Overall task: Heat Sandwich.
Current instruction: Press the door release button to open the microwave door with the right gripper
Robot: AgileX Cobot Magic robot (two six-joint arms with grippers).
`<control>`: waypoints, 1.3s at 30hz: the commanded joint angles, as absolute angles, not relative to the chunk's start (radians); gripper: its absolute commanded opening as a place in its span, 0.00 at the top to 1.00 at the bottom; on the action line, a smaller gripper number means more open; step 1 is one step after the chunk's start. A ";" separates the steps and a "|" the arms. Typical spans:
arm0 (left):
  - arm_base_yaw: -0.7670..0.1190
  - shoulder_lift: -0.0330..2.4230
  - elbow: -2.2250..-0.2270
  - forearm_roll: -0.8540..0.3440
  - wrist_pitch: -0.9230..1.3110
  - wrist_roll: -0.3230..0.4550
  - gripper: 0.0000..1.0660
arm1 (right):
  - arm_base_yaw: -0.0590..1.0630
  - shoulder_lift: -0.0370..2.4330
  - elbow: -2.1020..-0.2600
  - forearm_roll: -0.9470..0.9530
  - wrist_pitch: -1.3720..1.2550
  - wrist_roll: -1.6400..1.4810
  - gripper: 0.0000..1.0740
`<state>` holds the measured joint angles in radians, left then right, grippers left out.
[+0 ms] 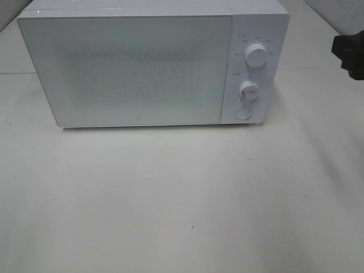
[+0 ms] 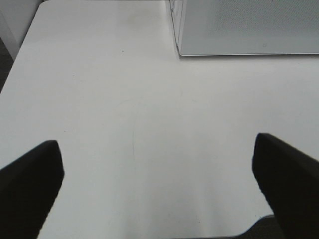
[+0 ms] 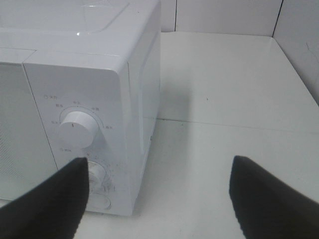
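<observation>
Left tool point(image 2: 155, 149) agape, right tool point(image 3: 159, 167) agape, microwave point(image 1: 125, 68)

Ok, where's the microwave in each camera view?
Exterior high: microwave fills the upper half, knobs at right.
Left wrist: microwave, lower front only, picture's top right corner.
Right wrist: microwave, knob end, picture's left half.
Shared landmark: its door, in all three.

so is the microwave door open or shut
Shut. The microwave door sits flush with the control panel, and no view shows a gap or the inside.
</observation>
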<state>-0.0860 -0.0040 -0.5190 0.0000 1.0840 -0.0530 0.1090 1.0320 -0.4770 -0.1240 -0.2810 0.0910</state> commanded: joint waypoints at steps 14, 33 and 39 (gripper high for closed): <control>-0.083 -0.020 -0.519 0.000 1.071 -0.058 0.08 | 0.142 1.286 -0.289 0.081 -0.839 -0.060 0.30; -0.083 -0.020 -0.519 0.000 1.071 -0.058 0.08 | 0.488 1.488 -0.235 0.487 -1.056 -0.221 0.30; -0.083 -0.020 -0.519 0.000 1.071 -0.058 0.08 | 0.582 1.575 -0.236 0.578 -1.113 -0.220 0.30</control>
<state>-0.0860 -0.0040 -0.5190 0.0000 1.0840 -0.0530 0.5470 1.5450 -0.2350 0.5410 -1.0740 -0.2100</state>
